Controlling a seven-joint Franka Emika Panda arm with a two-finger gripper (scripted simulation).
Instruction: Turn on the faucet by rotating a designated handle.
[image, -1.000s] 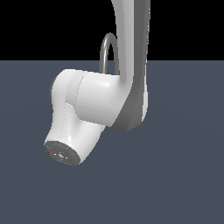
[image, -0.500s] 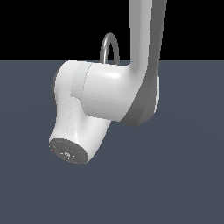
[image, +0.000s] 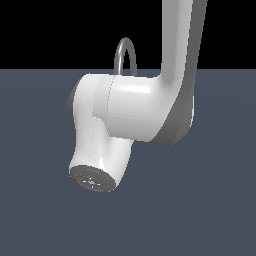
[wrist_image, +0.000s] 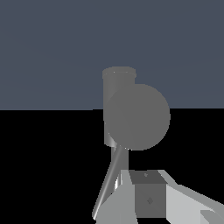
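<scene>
Arm close to the camera, faucet mostly hidden behind it.

Exterior view: the white-and-grey arm (image: 135, 110) fills the middle of the picture, over a dark blue-grey floor (image: 215, 210). Only the top arch of the faucet (image: 125, 52) shows above the arm, against the black background; its base and the handle are hidden, and the gripper cannot be seen here. Wrist view: the faucet (wrist_image: 131, 111) stands in the centre, seen as a cylinder with a round grey shape in front of it. The thin handle (wrist_image: 110, 179) slants away from the base toward the gripper (wrist_image: 146, 199), which is just beside it. I cannot tell if the jaws are spread or pressed together, or whether they touch the handle.
</scene>
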